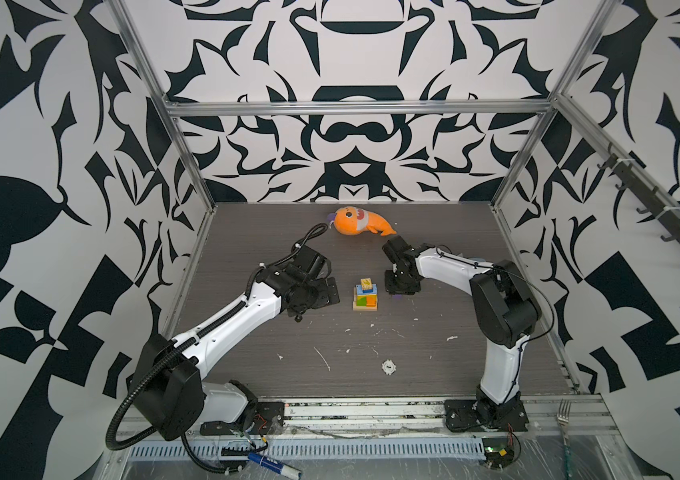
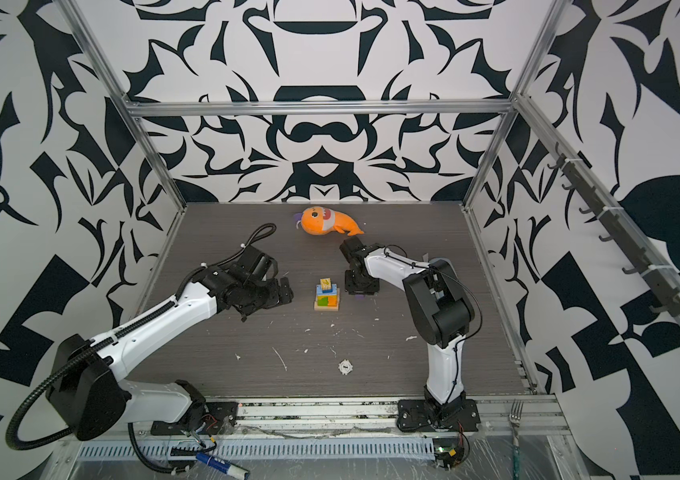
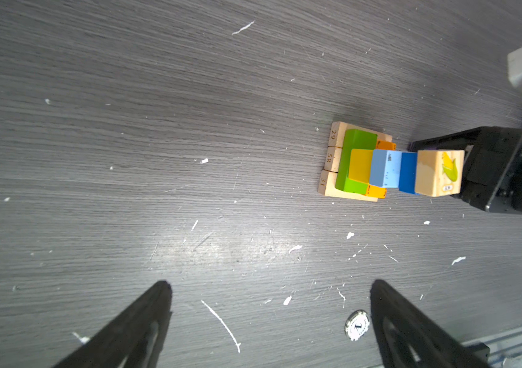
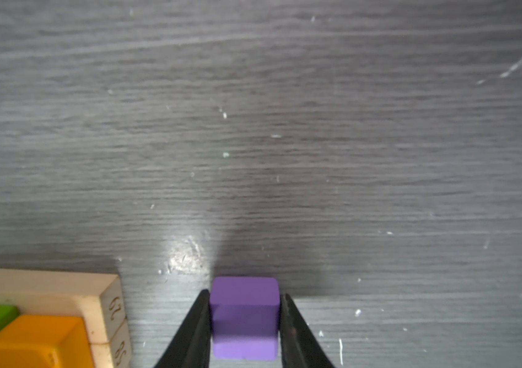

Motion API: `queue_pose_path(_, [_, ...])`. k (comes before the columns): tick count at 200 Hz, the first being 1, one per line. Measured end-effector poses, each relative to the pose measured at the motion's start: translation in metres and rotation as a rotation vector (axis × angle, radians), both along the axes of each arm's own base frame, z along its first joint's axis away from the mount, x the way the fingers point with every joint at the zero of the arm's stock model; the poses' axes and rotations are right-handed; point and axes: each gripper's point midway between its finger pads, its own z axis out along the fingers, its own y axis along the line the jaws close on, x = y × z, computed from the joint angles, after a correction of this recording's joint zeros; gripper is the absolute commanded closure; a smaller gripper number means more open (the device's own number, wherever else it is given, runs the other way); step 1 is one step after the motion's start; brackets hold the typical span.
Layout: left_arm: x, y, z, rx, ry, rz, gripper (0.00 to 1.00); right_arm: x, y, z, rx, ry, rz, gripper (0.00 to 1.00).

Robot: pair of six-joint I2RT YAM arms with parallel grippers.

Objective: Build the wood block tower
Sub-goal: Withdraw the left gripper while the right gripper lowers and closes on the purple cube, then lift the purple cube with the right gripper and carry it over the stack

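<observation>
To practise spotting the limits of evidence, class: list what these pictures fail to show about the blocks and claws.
- Cube: both top views, nearly all covered by the right claw.
- Tower: right wrist view, cut off by the frame edge; only a lower corner shows.
- Label on the top block: left wrist view, too small to read.
- Left claw: left wrist view, fingers cut off by the edge.
</observation>
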Motion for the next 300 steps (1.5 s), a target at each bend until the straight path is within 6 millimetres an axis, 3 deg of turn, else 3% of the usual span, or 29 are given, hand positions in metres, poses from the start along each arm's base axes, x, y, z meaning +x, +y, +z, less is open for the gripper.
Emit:
queue_pose_path(110, [-0.003,0.002,-0.003,-0.007,0.007,0.000,0.00,0.000,0.001,0.013,-0.014,-0.003,0.004,0.67])
queue_pose_path(201, [-0.003,0.003,-0.002,-0.012,0.004,0.003,0.00,-0.003,-0.001,-0.007,-0.045,0.045,0.010,0.57])
queue_pose_path(240, [-0.003,0.003,-0.002,-0.012,0.004,0.003,0.00,-0.004,-0.001,-0.007,-0.048,0.048,0.014,0.65])
queue_pose_path(300, [-0.003,0.002,-0.002,-0.016,0.006,0.001,0.00,-0.005,0.001,0.005,-0.062,0.049,0.026,0.68])
